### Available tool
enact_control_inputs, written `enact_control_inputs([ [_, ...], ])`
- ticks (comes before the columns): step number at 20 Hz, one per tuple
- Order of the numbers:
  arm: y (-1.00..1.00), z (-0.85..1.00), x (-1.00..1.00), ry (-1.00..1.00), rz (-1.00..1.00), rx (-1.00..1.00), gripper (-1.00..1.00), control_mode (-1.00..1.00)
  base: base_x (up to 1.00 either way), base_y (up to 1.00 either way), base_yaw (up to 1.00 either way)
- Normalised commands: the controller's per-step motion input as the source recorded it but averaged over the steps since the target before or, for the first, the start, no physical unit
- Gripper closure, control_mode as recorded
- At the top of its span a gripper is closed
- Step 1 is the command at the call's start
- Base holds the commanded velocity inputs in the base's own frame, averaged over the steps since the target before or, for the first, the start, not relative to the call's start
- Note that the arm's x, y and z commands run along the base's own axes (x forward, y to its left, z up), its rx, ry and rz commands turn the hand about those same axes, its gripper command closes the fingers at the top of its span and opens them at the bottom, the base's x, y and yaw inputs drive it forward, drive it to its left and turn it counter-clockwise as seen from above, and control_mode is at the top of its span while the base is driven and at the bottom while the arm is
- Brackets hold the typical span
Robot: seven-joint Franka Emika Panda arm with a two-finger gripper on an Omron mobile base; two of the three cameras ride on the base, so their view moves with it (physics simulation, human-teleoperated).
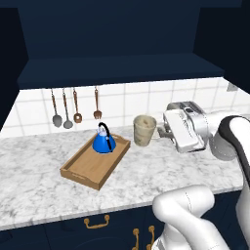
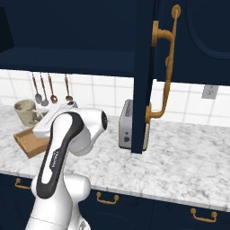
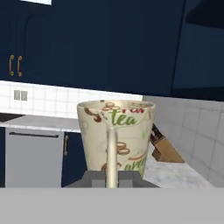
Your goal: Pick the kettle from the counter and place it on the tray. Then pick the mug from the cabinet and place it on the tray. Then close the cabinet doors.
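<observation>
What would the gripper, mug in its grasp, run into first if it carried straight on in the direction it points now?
The gripper, shut on the mug, points left along the counter. Straight on, the mug would probably first meet the kettle on the tray, or pass just above it; depth and height are unclear.

The mug has words on it. Near the rim, the green word "tea" can be read. Just above "tea" there are brown letters, cut off at the rim, too broken to read. Low on the mug, right of its handle, there are more green letters, maybe "gre", half hidden. No other words can be read.
</observation>
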Motion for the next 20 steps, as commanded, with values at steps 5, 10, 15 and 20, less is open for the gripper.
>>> enact_control_inputs([
  [5,0.34,-0.72,-0.12,0.0,0.26,-0.03,1.0,-1.0,0.0,0.0,0.0],
  [10,0.31,-0.67,0.03,0.0,0.18,-0.01,1.0,-1.0,0.0,0.0,0.0],
  [15,0.3,-0.57,0.28,0.0,0.08,-0.01,1.0,-1.0,0.0,0.0,0.0],
  [20,0.17,-0.52,0.34,0.0,0.05,0.0,1.0,-1.0,0.0,0.0,0.0],
])
